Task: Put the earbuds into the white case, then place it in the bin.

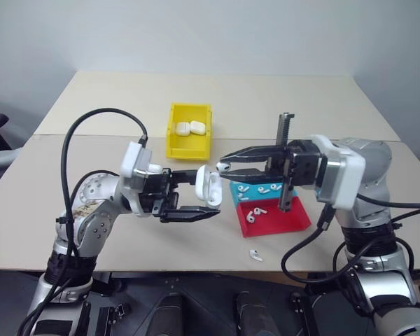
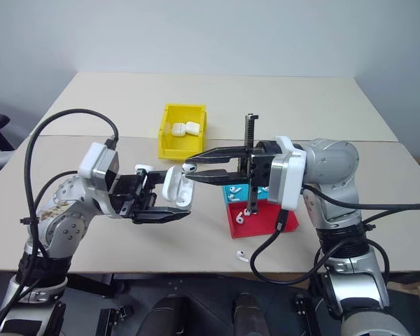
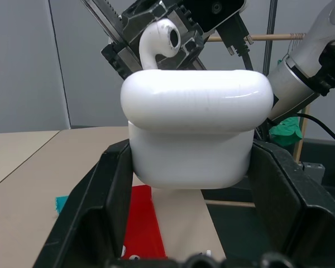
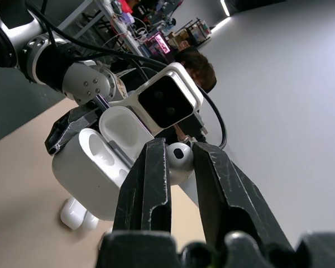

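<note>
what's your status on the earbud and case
Left gripper shut on open white case. Right gripper pinching earbud just above it. Nothing between them.

Pretty even, soft overhead light here. The beige rectangular tabletop [image 1: 196, 98] looks flat with faint shadows, and there's mild glare on the glossy white rounded case [image 3: 195, 131] above it.

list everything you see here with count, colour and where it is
white case: 1, white, lid open, held above the table in front of the bin
earbud: 1, white, pinched just above the open case
bin: 1, yellow, mid-table, two white cases inside
blue tray: 1, holds a few earbuds, behind the red tray
red tray: 1, right of centre, two earbuds in it
loose earbud: 1, white, near table edge
table: 1, beige
left gripper: black, shut on the case
right gripper: black, shut on the earbud
</note>
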